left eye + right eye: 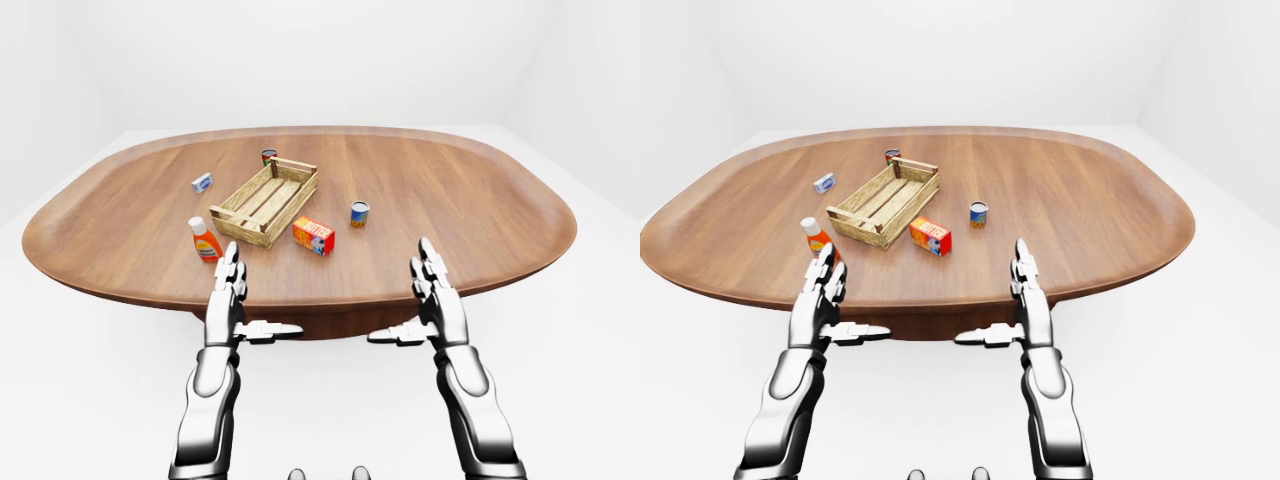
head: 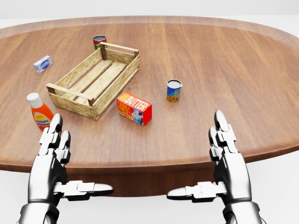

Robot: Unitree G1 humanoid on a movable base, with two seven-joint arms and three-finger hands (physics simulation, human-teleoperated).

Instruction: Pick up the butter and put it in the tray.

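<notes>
The fingers (image 2: 52, 140) of both hands are held spread and empty, with the butter (image 2: 134, 108) and tray (image 2: 95, 79) seen beyond them on the tabletop (image 2: 224, 65).

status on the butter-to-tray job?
Done: nothing yet. The butter lies on the table beside the tray, which holds nothing. In hand: nothing; the left robot hand and right robot hand are open near the table's edge. Left: reach, grasp, lift, place in the tray.

A large oval wooden table (image 1: 480, 200) stands in a plain white room.
</notes>
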